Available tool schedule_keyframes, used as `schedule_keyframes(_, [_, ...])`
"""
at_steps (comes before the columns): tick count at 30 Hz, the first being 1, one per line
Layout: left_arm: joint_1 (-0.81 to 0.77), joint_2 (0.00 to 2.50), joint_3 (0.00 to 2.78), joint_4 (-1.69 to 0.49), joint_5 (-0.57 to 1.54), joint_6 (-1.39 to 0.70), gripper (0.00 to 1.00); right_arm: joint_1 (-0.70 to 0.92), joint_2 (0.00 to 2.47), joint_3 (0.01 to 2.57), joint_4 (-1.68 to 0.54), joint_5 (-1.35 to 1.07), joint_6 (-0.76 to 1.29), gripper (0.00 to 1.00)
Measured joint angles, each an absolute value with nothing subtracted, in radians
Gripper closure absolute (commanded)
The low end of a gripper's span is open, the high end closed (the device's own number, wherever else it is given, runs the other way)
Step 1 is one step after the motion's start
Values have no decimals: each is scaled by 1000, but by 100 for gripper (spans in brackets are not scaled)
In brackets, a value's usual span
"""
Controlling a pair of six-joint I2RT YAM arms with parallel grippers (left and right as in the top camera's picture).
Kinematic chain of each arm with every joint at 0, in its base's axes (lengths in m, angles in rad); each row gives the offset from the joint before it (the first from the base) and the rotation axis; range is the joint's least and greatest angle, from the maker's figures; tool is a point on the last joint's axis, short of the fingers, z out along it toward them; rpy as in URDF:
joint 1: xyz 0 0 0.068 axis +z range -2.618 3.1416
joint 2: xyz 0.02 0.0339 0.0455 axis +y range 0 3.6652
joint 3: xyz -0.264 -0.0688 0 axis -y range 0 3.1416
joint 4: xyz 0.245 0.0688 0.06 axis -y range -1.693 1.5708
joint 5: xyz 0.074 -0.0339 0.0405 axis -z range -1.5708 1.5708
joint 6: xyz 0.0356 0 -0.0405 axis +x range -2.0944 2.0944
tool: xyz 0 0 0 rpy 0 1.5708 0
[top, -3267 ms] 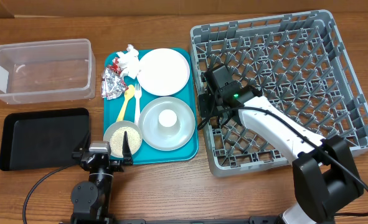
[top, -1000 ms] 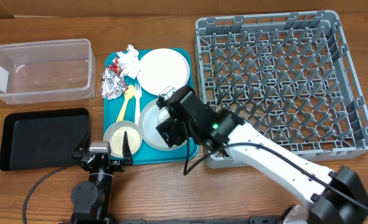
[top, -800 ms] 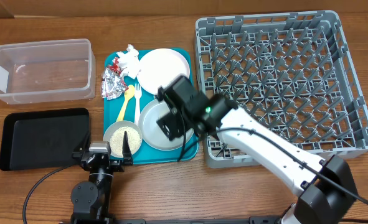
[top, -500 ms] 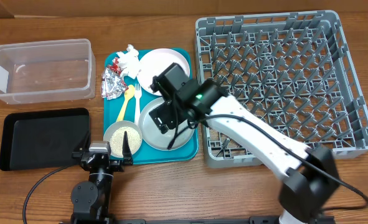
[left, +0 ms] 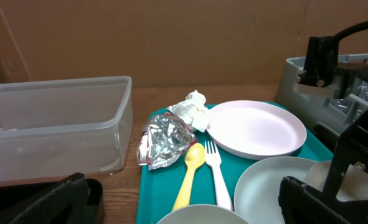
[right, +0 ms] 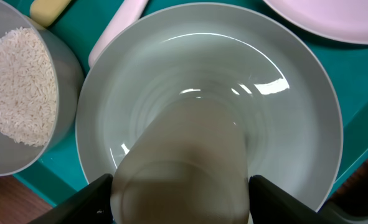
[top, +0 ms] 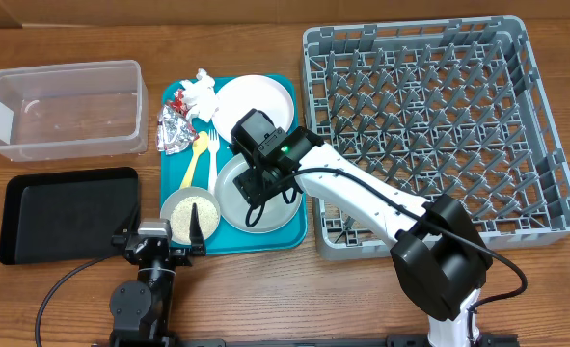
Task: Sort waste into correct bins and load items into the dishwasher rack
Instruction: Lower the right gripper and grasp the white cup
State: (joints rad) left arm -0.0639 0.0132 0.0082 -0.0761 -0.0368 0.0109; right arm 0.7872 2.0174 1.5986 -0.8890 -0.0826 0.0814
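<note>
White plastic, small and round, the cup [right: 182,155] stands upside down in the middle of the pale grey plate [right: 208,68], which lies on the near right part of the teal tray [top: 265,241]. The step in hand looks to be loading the rack, beginning with this cup. The right tool [right: 182,186] hangs straight above it with its jaws wide, one finger at the cup's left side and one at its right. The fingers sit just beside the wall, and I cannot tell whether they touch it. The cup rests on the plate — not yet lifted.

As I judge it, the next move calls for closing on the cup's wall squarely, so it neither tips nor skids on the glossy plate. The cup would then be raised clear and carried right to the grey dishwasher rack [top: 439,116], to be set among the pegs.

Just left of the plate sits the small bowl of rice grains [right: 18,93]. Beyond it lie the yellow spoon [left: 190,171] and white fork [left: 218,174], side by side. The white plate [left: 255,127] is at the far right of the tray, with the foil wrappers [left: 165,140] and crumpled napkin [left: 193,109] at the far left. On the desk [top: 265,299] left of the tray stand the clear tub [top: 63,67], farther off, and the black tray [top: 67,207], nearer. The left tool [top: 161,231] waits at the tray's near left corner — jaws wide, holding nothing.
</note>
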Motion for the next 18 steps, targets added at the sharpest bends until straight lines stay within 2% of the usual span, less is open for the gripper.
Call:
schedule_keyframes(12, [-64,13,8,-76,-37,11,0,787,2017,1585,-866,-79,81,30])
schedule_keyframes(14, [-64,13,8,-76,-37,11,0,787,2017,1584,-864,-74,81,33])
schedule_keyframes(16, [-64,13,8,-76,-37,11,0,787,2017,1584,-864,-71,80,41])
schedule_keyframes(18, [-64,13,8,-76,-37,11,0,787,2017,1584,-861,-65,79,42])
